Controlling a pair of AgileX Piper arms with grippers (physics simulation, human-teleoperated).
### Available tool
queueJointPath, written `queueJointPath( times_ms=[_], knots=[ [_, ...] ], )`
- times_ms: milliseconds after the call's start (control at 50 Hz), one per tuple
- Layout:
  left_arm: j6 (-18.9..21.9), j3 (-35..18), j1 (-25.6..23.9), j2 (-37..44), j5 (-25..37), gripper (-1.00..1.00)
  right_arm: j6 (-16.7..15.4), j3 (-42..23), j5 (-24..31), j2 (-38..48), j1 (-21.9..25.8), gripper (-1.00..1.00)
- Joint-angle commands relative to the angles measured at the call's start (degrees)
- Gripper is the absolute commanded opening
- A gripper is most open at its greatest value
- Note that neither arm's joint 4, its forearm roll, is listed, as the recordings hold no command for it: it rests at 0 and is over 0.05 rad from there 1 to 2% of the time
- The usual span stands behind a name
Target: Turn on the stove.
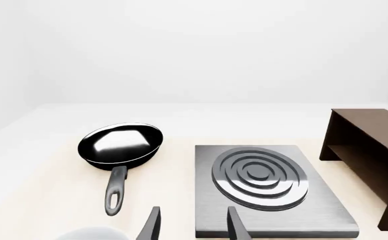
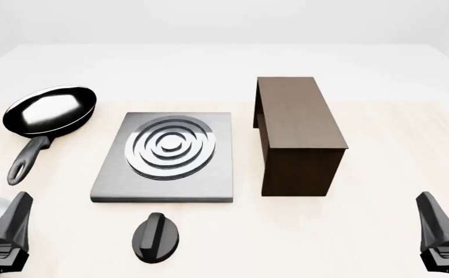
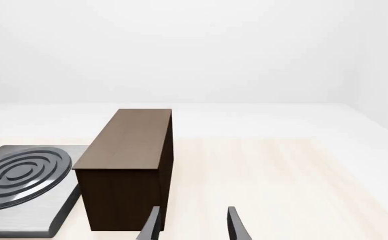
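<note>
Both pincers sit at the near edge, left pincer (image 1: 192, 225) and right pincer (image 3: 192, 224) each parted, holding nothing. Black ridged knob (image 2: 155, 237) lies just ahead on the counter (image 2: 379, 231). Beyond it the stove (image 2: 165, 157), a grey slab with silver rings, centre-left. Empty frying pan (image 2: 48, 112) far left, cabinet (image 2: 297, 133) right.

a black frying pan (image 2: 48, 111) lies on the pale wooden table (image 2: 379, 231) at the far left, its shiny bowl away from the camera and its handle (image 2: 25, 162) pointing toward the near edge. a dark brown wooden cabinet (image 2: 296, 132) stands upright right of centre, its open side facing left.
</note>
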Motion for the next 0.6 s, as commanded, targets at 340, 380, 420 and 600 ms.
queueJointPath(
  times_ms=[340, 380, 420, 600],
  knots=[
    [-1.2, -0.5, 0.0, 2.3, -0.6, 1.00, -0.2, -0.2, -0.1, 0.2, 0.0, 1.00],
    [-1.5, -0.7, -0.2, 1.4, 0.1, 1.00, -0.2, -0.2, -0.1, 0.2, 0.1, 1.00],
    [-0.6, -0.8, -0.3, 0.5, 1.1, 1.00, -0.1, -0.2, -0.1, 0.2, 0.0, 1.00],
    [-0.8, -2.4, 0.2, 4.7, 0.6, 1.00, -0.2, -0.2, -0.1, 0.2, 0.1, 1.00]
  ],
)
